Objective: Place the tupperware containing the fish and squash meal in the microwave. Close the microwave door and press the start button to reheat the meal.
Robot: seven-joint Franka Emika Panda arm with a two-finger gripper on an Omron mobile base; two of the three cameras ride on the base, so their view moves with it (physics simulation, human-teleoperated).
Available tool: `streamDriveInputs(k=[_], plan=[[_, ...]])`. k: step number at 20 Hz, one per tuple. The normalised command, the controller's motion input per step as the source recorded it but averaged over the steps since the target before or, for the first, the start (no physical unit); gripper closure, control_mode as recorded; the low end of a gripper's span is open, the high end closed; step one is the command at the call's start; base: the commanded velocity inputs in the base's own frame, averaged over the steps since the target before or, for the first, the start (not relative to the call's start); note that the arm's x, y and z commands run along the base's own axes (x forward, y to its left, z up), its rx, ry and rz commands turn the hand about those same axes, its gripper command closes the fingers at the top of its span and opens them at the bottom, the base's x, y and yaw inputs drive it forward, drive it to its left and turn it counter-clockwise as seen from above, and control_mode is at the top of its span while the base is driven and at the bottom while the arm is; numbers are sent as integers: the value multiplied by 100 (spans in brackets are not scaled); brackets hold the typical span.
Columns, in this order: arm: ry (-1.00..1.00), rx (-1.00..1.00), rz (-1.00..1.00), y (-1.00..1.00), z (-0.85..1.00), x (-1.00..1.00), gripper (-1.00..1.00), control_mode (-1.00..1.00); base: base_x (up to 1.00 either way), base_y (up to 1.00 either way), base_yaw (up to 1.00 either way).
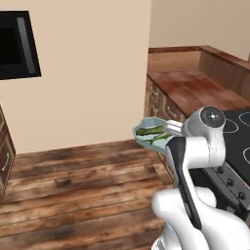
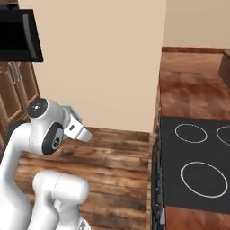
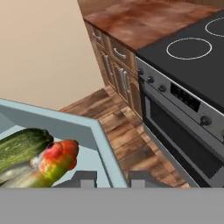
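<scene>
Transport step: gripper pinching tupperware rim, meal inside, held over floor. Next, I judge: carry to microwave, upper left.

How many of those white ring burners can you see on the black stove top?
3 in the right base view: one whole ring at the back, a larger one nearer the front, and one cut by the picture's right edge. More may lie beyond that edge.

Tupperware: opaque pale-blue plastic, smooth. Meal: glossy green skin with one shiny orange-red piece. Counter: mottled red-brown, polished look. Floor: rough-grained wood planks. Stove top: matt black glass. Oven front: brushed grey metal. Microwave door: glossy black
</scene>
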Motion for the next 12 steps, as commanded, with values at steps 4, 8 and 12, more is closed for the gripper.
streamDriveInputs(k=[4, 8, 12], plan=[[0, 0, 0, 0, 0, 0, 100, 100, 99, 38, -9], [0, 0, 0, 0, 0, 0, 100, 100, 100, 36, 0], [0, 0, 0, 0, 0, 0, 100, 100, 100, 28, 7]])
